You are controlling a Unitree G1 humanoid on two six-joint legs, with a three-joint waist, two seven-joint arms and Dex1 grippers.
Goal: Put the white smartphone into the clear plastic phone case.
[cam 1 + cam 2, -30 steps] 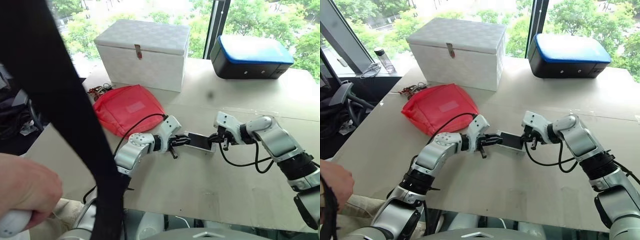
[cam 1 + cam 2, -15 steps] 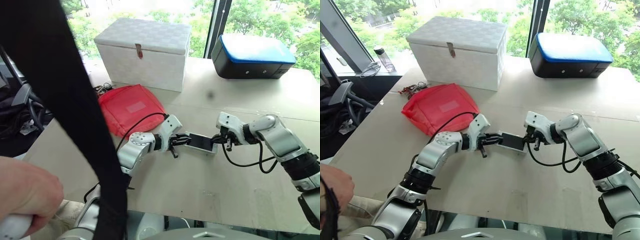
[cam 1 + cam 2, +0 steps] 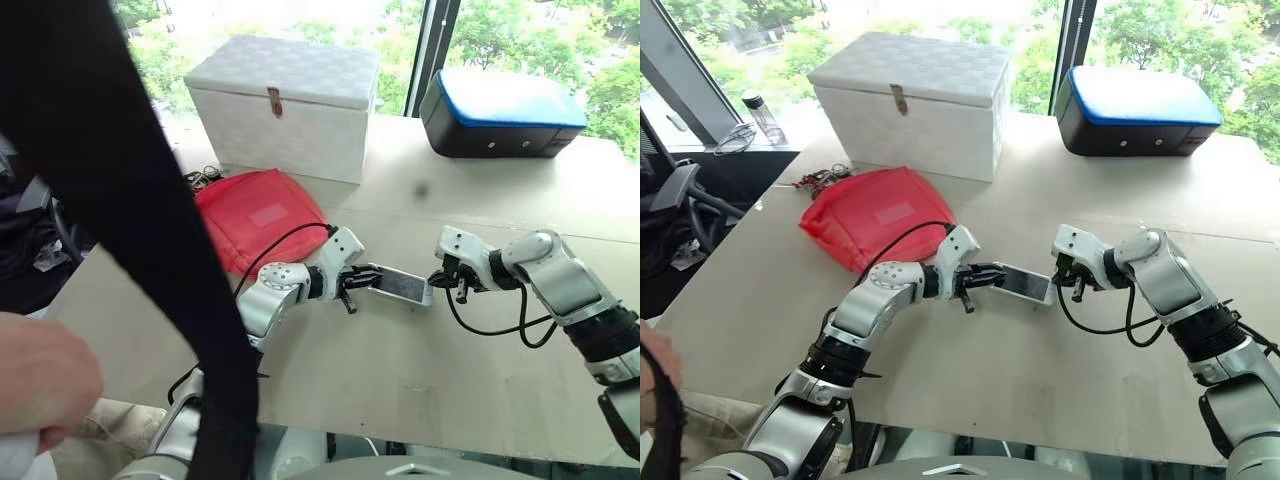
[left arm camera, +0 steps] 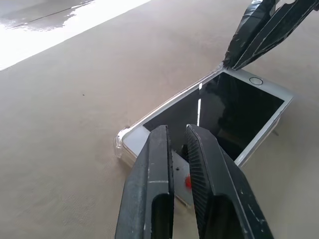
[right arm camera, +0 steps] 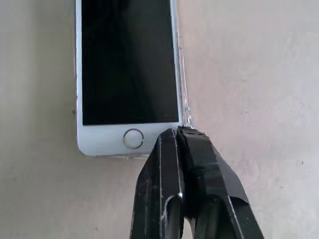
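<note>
While no writing seems legible, the white smartphone (image 5: 127,74) lies screen-up — unbranded.

One bench (image 3: 1060,400) carries one white smartphone (image 3: 1022,284) in what looks like one clear case (image 4: 119,142). Beyond the phone are one white box (image 3: 910,105), one red pouch (image 3: 870,225), one blue-topped black case (image 3: 1140,110) and one bunch of small items (image 3: 818,180), perhaps keys.

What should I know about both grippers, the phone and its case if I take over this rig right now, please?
Left gripper: shut on the clear plastic phone case at one end.
Right gripper: shut, tips at the home-button corner of the white smartphone.
Phone lies screen up in the case on the table, left gripper's end seemingly raised.
Left: lower that end fully, then release.
</note>
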